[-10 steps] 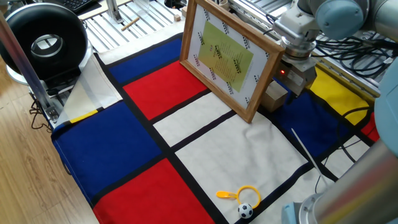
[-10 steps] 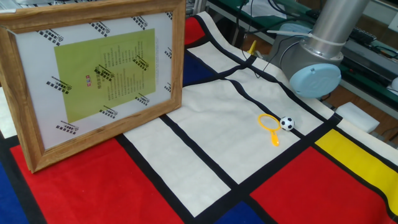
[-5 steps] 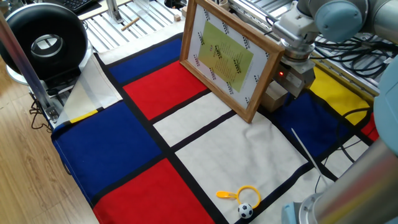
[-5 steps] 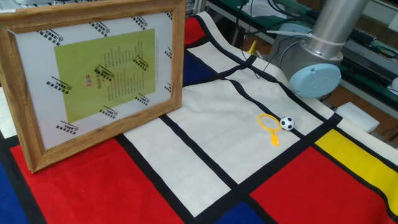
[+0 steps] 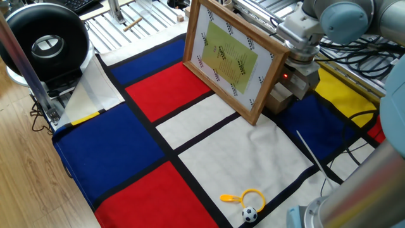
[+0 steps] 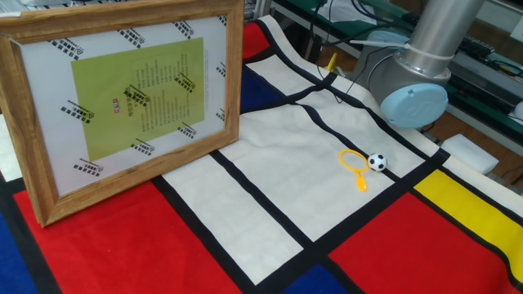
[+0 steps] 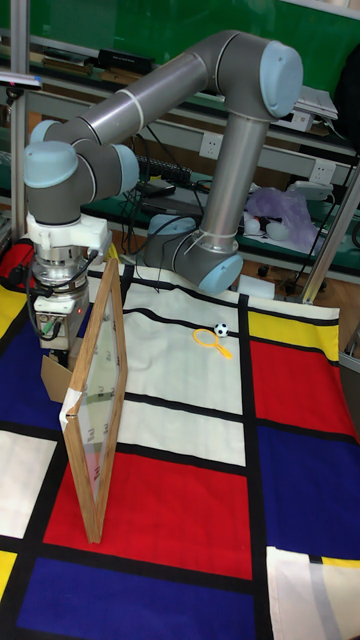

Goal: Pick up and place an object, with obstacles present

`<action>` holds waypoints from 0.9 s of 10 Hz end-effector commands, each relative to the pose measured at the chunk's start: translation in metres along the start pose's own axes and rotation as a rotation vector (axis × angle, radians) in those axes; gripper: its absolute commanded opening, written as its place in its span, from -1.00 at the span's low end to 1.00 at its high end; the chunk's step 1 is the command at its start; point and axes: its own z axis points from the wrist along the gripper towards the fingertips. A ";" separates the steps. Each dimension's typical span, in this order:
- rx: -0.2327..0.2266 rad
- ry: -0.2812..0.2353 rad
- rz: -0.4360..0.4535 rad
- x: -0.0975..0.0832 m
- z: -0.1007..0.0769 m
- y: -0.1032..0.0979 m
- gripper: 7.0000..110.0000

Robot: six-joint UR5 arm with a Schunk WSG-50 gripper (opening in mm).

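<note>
The cloth (image 5: 209,145) shows red, blue, white and yellow blocks split by black bands. The picture (image 5: 229,57) has a light wood frame, white mat and yellow-green sheet with scattered black marks. The cube (image 5: 279,98) is pale tan. The ring (image 5: 252,197) is yellow; the ball (image 5: 249,215) black-and-white.

The single grey arm rises from its base at about 2 o'clock in the tall fixed view, climbs to a blue-capped elbow at the top, then sweeps back across toward 10 o'clock, where the wrist turns straight down. The end effector (image 7: 56,352) hangs vertically from that wrist, low over the worktop, with a small red light glowing on its body in one fixed view (image 5: 292,85). Its fingertips are hidden from every camera, so whether the jaws are parted or closed cannot be told.
</note>
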 end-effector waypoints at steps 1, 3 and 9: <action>0.003 -0.015 0.009 -0.003 -0.001 -0.001 0.15; 0.000 -0.014 0.017 -0.002 0.000 0.000 0.15; -0.026 -0.019 0.015 -0.004 -0.001 0.006 -1.00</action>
